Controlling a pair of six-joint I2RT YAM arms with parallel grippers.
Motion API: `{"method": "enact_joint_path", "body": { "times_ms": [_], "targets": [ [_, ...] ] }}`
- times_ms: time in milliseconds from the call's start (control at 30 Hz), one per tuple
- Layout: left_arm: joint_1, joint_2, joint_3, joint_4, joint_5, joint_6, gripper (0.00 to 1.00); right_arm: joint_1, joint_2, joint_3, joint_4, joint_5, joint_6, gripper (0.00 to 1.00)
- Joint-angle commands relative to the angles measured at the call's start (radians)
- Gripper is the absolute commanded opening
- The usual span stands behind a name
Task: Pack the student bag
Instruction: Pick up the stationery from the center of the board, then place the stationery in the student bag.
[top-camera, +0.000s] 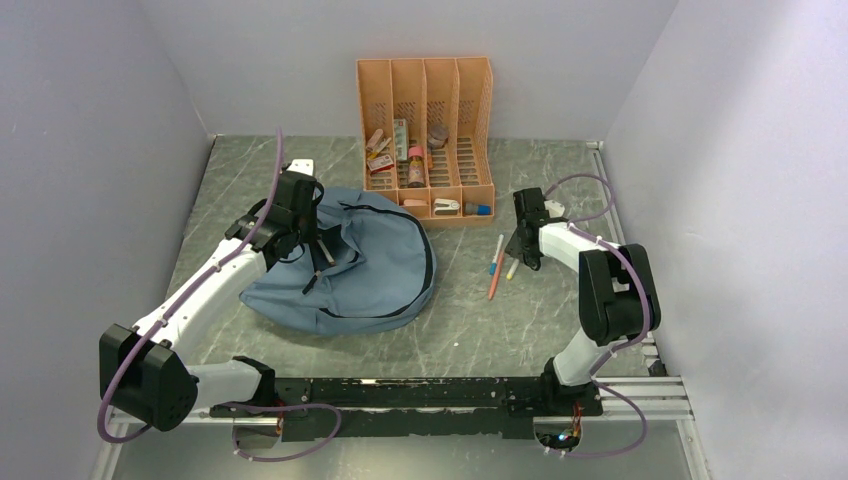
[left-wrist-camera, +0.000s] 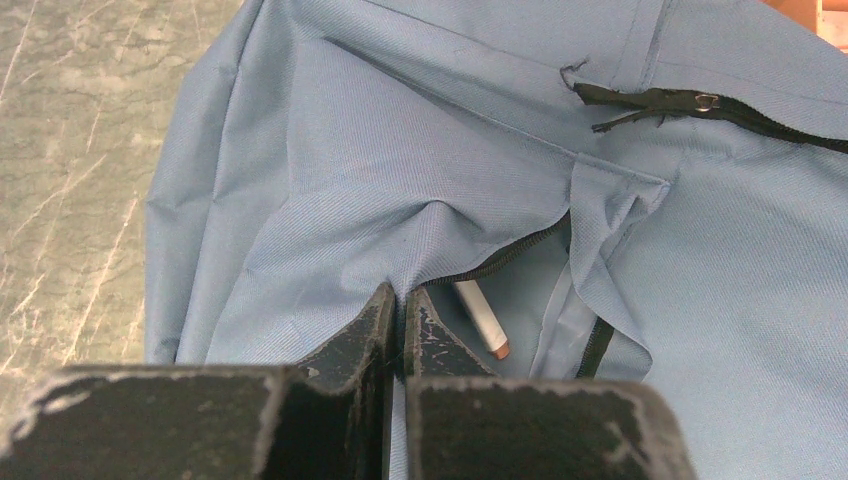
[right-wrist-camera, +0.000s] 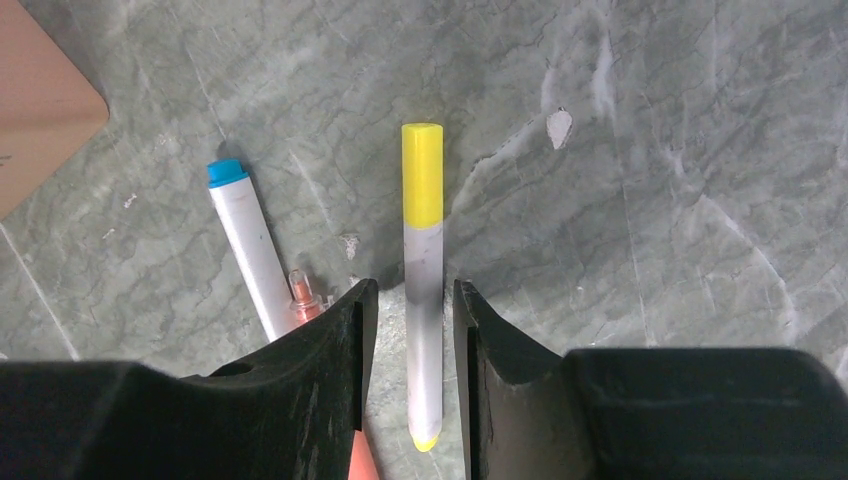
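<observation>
While left hand pinches student bag fabric, half-hidden pen inside, right hand parted around yellow marker

Dusty-blue student bag — orange file organizer.

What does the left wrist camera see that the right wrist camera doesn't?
Only the left wrist view: the blue student bag, its black zip, a white pen lying inside the opening, and the left pincer shut on a pinch of bag fabric. Only the right wrist view: a yellow-capped marker lying between the fingers of the open right pincer, a blue-capped marker beside it, and an orange pen, mostly hidden. Both: the green marbled table and a black pincer at the bottom.
</observation>
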Motion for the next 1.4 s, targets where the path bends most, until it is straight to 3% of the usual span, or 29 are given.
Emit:
{"method": "enact_joint_path", "body": {
  "times_ms": [0,133,400,633,833,1100,1367],
  "targets": [
    [0.009,-0.020,0.019,0.054,-0.019,0.003,0.05,-0.010,0.021,0.002,0.002,0.000,-0.006,0.37],
    [0.009,-0.021,0.019,0.053,-0.022,0.003,0.05,-0.010,0.039,0.013,-0.015,0.007,-0.005,0.30],
    [0.009,-0.021,0.019,0.053,-0.020,0.003,0.05,-0.010,0.035,0.030,-0.045,0.033,0.020,0.01],
    [0.009,-0.016,0.020,0.055,-0.016,0.003,0.05,-0.008,-0.228,-0.021,0.037,0.040,0.014,0.00],
    [0.009,-0.013,0.021,0.055,-0.014,0.002,0.05,0.016,-0.404,-0.110,0.261,-0.222,0.017,0.00],
    [0.009,-0.014,0.021,0.055,-0.009,0.002,0.05,0.313,-0.307,-0.032,0.429,-0.356,-0.002,0.00],
    [0.009,-0.016,0.021,0.056,-0.010,0.003,0.05,0.462,-0.145,0.069,0.652,-0.578,0.044,0.00]
  ]
}}
